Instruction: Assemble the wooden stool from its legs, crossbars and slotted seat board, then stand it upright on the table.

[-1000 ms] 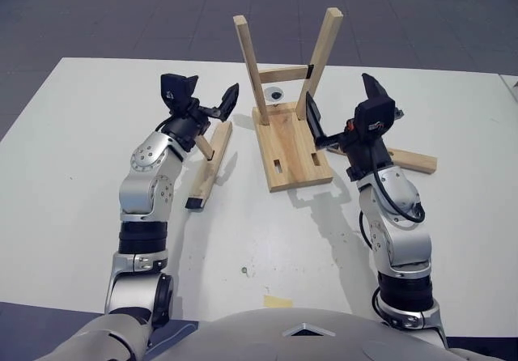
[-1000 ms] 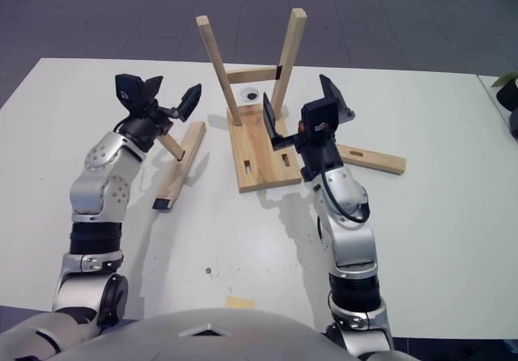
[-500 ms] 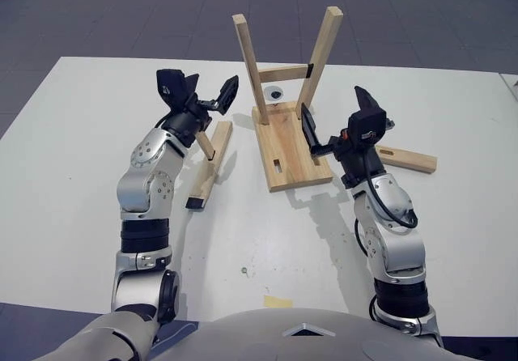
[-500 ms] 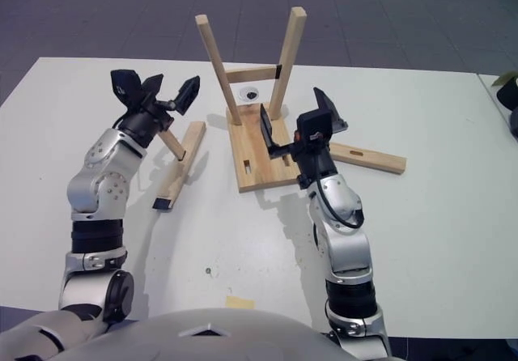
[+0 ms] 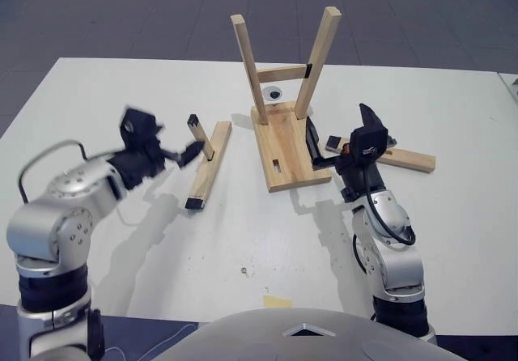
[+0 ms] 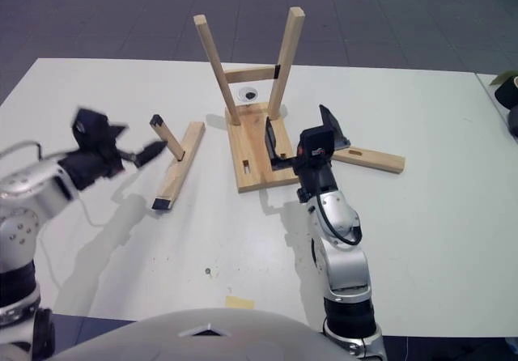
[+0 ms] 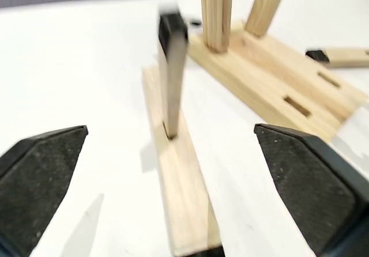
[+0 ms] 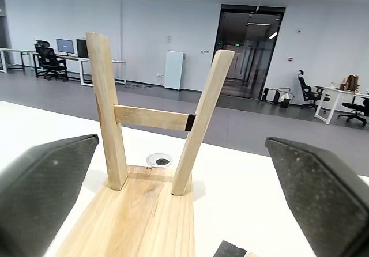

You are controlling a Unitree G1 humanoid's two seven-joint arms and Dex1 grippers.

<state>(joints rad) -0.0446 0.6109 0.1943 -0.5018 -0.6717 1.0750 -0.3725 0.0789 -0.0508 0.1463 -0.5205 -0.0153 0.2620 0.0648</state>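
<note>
The slotted seat board [image 5: 287, 146] lies flat at the table's middle, with two legs [image 5: 247, 65] [image 5: 318, 53] standing up from its far end. A crossbar [image 5: 283, 73] joins them. To its left lies a loose leg [image 5: 209, 165] with a short crossbar stub [image 5: 200, 137] sticking up. Another loose leg [image 5: 405, 159] lies at the right. My left gripper [image 5: 174, 144] hovers open, left of the stub and apart from it, which stands between its fingers in the left wrist view [image 7: 171, 67]. By the board's right edge my right gripper [image 5: 340, 134] is open, facing the standing legs [image 8: 106, 107].
A round cable hole [image 5: 275, 94] sits in the white table [image 5: 453, 239] behind the board. A yellow tape scrap [image 5: 278, 301] and a small dark speck [image 5: 244, 270] mark the near side. An open room floor lies beyond the table's far edge.
My left arm has swung left and lower, now facing the loose leg's stub. The right gripper has sunk toward the table beside the board. The wooden parts have not moved.
</note>
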